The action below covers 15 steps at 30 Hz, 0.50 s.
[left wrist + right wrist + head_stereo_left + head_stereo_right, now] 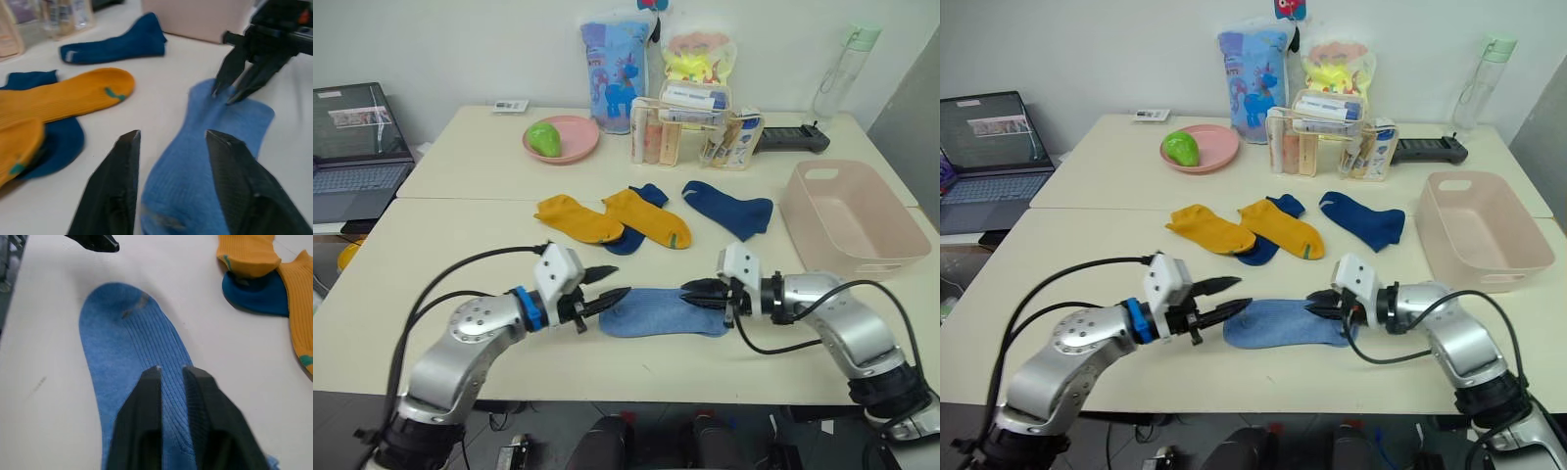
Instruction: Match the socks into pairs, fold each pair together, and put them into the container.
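Meanwhile, pale pink container (862, 227) sits apart from socks (661, 313).

— What sat past my work area?
— A pink plate (561, 138) with a green fruit (544, 138) at eleven o'clock, a clear organiser box (693, 124) at twelve.
— And off-table?
— A laptop (354, 149) at ten.
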Available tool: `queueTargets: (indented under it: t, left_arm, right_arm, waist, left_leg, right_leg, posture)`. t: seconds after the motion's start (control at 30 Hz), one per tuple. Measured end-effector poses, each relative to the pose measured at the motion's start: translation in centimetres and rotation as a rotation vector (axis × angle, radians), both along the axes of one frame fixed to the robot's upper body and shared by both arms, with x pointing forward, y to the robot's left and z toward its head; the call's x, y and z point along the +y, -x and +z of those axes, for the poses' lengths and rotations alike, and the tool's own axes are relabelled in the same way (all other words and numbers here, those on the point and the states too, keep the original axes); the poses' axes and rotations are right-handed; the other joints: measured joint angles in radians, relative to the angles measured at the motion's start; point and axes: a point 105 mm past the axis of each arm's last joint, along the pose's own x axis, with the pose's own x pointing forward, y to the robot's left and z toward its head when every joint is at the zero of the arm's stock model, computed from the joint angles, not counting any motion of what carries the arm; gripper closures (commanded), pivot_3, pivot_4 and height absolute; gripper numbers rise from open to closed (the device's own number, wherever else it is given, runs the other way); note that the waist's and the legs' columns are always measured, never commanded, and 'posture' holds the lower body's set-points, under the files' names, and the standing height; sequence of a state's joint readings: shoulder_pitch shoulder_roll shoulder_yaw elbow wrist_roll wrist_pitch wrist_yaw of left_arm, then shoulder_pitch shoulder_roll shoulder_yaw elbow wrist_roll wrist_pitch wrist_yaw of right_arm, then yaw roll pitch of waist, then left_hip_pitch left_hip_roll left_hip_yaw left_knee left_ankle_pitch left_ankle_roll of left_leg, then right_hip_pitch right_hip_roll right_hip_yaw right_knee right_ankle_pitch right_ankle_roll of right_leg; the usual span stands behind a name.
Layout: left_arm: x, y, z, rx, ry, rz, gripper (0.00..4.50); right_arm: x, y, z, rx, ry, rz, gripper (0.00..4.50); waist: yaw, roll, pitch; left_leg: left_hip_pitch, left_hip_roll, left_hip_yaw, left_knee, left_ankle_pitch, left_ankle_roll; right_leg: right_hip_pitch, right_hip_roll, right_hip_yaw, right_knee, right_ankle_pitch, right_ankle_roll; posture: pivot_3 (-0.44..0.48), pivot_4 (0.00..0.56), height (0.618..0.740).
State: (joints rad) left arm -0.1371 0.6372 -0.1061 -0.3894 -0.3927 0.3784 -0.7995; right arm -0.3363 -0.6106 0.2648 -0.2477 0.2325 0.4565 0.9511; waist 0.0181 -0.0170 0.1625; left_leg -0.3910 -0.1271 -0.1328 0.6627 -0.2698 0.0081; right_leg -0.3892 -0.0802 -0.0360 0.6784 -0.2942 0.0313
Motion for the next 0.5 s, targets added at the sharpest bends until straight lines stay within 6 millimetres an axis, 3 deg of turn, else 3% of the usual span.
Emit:
queueTargets:
  t: [0.1,0.13,0.23,0.5]
  left_arm:
    - [-0.2,-0.1,-2.8,0.020,-0.087,-0.020,4.31]
    - [-0.1,-0.2,-3.7,0.030,-0.113,-0.019,4.45]
    - [0.2,-0.3,-5.8,0.062,-0.152,-0.006,4.45]
    - [0.6,-0.8,-6.2,0.053,-0.149,0.008,4.45]
  right_arm:
    - [-0.5,0.1,-2.2,-0.004,0.067,-0.023,4.50]
    - [-0.9,0.1,-2.9,0.001,0.088,-0.037,4.50]
    - [-1.6,0.1,-3.4,-0.015,0.109,-0.047,4.50]
    - [-4.4,0.5,-3.4,-0.023,0.157,-0.090,4.50]
  waist:
    - [0.000,0.000,0.000]
    - [0.001,0.000,0.000]
    - [0.001,0.000,0.000]
    - [0.006,0.000,-0.001]
  left_leg:
    - [0.000,0.000,0.000,0.000,0.000,0.000]
    - [0.000,0.000,0.000,0.000,0.000,0.000]
    - [0.000,0.000,-0.001,0.000,0.000,0.000]
    - [0.001,0.000,-0.001,0.000,0.000,0.000]
  right_leg:
    - [0.000,0.000,0.000,0.000,0.000,0.000]
    - [0.000,0.000,0.000,0.000,0.000,0.000]
    - [0.000,0.000,0.000,0.000,0.000,0.000]
    - [0.001,0.000,0.000,0.000,0.000,0.000]
  posture:
    - [0.000,0.150,0.740]
    - [0.000,0.150,0.740]
    - [0.000,0.150,0.740]
    - [0.000,0.150,0.740]
